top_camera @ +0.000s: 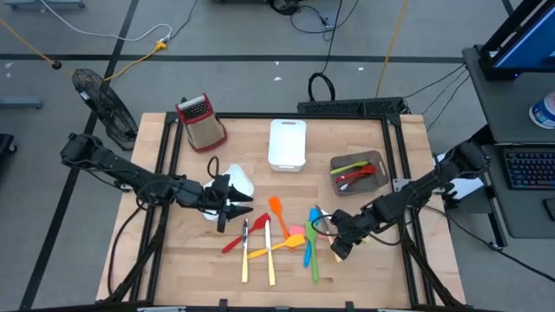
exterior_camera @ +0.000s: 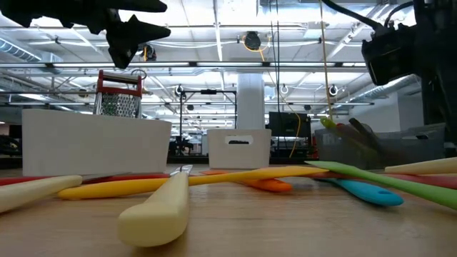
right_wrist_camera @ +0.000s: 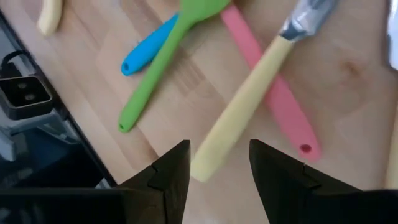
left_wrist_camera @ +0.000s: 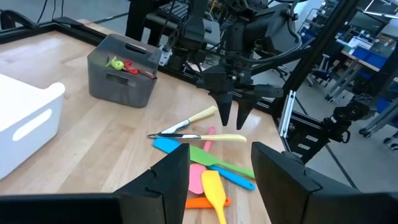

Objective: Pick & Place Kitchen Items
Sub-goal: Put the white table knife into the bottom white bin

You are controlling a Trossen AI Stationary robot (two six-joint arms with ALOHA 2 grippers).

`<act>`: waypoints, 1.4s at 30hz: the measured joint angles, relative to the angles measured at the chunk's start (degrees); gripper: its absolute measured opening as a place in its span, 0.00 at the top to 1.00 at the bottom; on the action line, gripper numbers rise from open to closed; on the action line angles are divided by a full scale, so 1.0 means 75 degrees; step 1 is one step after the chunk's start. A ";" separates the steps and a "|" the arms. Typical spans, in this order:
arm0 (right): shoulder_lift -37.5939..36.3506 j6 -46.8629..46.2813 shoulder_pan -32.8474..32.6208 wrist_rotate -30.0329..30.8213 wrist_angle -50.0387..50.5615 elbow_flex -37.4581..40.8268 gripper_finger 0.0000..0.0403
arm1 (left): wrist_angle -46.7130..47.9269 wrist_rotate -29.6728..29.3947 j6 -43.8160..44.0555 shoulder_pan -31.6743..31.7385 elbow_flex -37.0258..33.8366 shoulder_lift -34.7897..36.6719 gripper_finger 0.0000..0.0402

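Kitchen utensils [top_camera: 282, 238] lie scattered mid-surface [top_camera: 416, 269], awaiting sorting, as the right tool [top_camera: 340, 248] hovers open-fingered over a cream-handled one [right_wrist_camera: 245, 106], apparently lining up a grasp; left tool [top_camera: 232, 208] waits open nearby.

Colourful slim utensils [top_camera: 282, 238] lie scattered flat on the wooden table's front, several crossing one another.

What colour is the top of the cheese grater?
Red. The grater has a red top, seen best in the high view.
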State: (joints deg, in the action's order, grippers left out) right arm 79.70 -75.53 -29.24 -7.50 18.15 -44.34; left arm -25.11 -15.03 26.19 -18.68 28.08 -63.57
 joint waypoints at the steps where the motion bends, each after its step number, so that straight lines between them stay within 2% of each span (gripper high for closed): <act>1: 0.0000 0.0043 -0.0006 -0.0009 -0.0056 0.0000 0.60 | 0.0001 0.0000 0.0024 0.0000 0.0000 0.0000 0.56; 10: -0.0003 0.0069 -0.0016 -0.0444 -0.0057 -0.0001 0.60 | 0.0010 0.0001 0.0131 -0.0090 0.0000 0.0000 0.56; 24: -0.0003 -0.0037 -0.0016 -0.0439 0.0073 0.0000 0.59 | 0.0007 -0.0003 0.0120 -0.0189 0.0000 0.0000 0.56; 28: -0.0003 -0.0038 -0.0016 -0.0439 0.0076 0.0000 0.54 | 0.0007 -0.0003 0.0091 -0.0184 0.0000 0.0000 0.56; 37: -0.0003 0.0226 -0.0016 -0.0416 0.0021 0.0000 0.34 | 0.0007 -0.0009 0.0070 -0.0184 0.0000 0.0000 0.56; 42: -0.0006 0.0352 -0.0016 -0.0415 -0.0041 0.0000 0.29 | 0.0007 -0.0009 0.0070 -0.0184 0.0000 0.0000 0.56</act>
State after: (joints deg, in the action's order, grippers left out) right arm 79.66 -72.88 -29.36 -10.61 17.85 -44.34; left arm -25.06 -15.09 26.72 -20.05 28.08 -63.57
